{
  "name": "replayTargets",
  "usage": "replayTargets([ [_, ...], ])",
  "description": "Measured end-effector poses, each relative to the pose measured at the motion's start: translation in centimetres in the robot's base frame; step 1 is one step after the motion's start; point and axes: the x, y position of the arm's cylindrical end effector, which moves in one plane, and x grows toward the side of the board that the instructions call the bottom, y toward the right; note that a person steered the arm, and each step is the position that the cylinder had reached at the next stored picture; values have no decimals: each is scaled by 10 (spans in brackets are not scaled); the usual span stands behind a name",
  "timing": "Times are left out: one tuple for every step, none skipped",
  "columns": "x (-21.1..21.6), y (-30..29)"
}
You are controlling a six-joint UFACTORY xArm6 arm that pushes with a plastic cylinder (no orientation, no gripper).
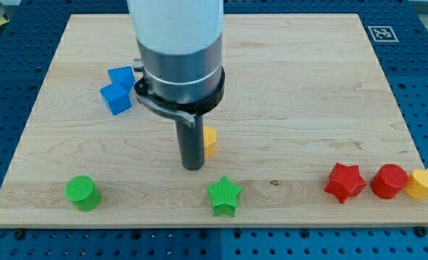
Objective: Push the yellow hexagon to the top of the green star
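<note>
The yellow hexagon (210,141) sits near the board's middle, partly hidden behind the rod. My tip (192,167) rests on the board just left of it, touching or nearly touching its left side. The green star (224,196) lies near the view's bottom edge, below and slightly right of the hexagon and the tip.
A blue block pair (118,89) lies at upper left. A green cylinder (81,192) stands at lower left. A red star (344,182), a red cylinder (389,181) and a yellow heart (424,183) line up at lower right. The wooden board (308,87) ends close below the star.
</note>
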Motion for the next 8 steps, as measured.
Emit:
replayTargets([
  [-23, 3],
  [-32, 11],
  [-32, 33],
  [-35, 39],
  [-35, 73],
  [-41, 74],
  [-32, 106],
  [-29, 122],
])
